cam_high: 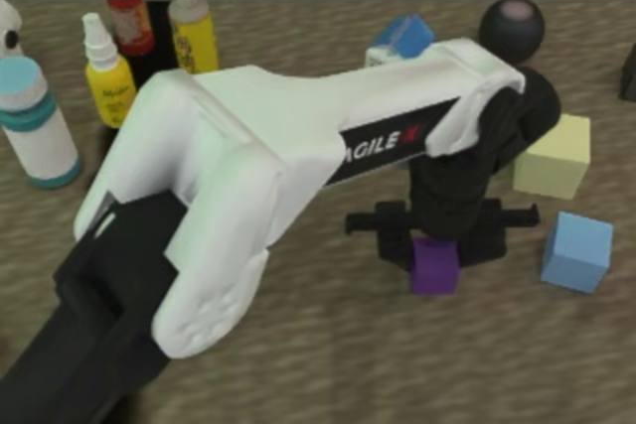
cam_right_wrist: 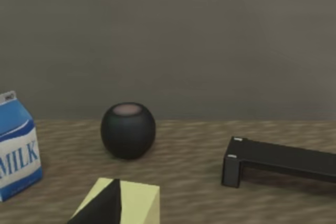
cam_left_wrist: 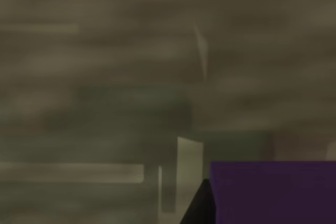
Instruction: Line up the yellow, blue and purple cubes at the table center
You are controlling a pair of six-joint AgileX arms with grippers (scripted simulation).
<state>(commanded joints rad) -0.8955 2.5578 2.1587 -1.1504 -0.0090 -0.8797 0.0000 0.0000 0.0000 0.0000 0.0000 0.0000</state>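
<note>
Nearest, the small deep purple matte cube sits at the table center, and the left gripper looks clenched on it, right over the rough brown-beige table. Right of it is the light blue matte cube; farther back, the pale yellow matte cube. Right gripper's out of sight.
</note>
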